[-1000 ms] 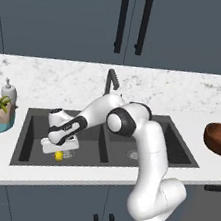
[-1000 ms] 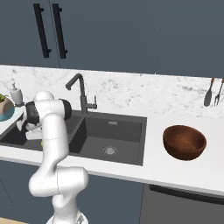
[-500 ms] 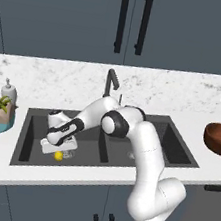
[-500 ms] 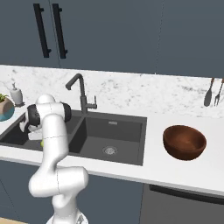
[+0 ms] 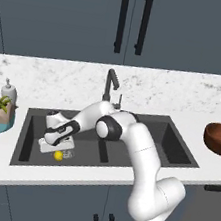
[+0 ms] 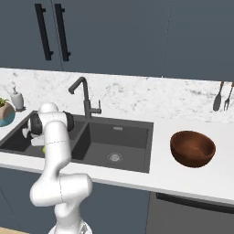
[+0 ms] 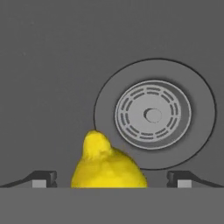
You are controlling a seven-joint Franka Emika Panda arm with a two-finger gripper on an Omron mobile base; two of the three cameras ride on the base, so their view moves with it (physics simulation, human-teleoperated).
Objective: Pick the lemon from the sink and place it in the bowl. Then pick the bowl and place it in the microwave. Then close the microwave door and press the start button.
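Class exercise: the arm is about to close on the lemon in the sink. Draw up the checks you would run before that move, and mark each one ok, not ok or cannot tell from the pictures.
1. Gripper open: ok, one fingertip stands on each side of the lemon in the hand view.
2. Lemon centred between the fingertips: ok, roughly midway.
3. Lemon resting on the sink floor, beside the drain: ok.
4. Fingertips low enough to grip the lemon's middle: cannot tell, its lower part is cut off in the hand view.
5. Bowl upright on the counter, ready to receive: ok.
6. Faucet clear of the arm: ok, it stands behind the arm.
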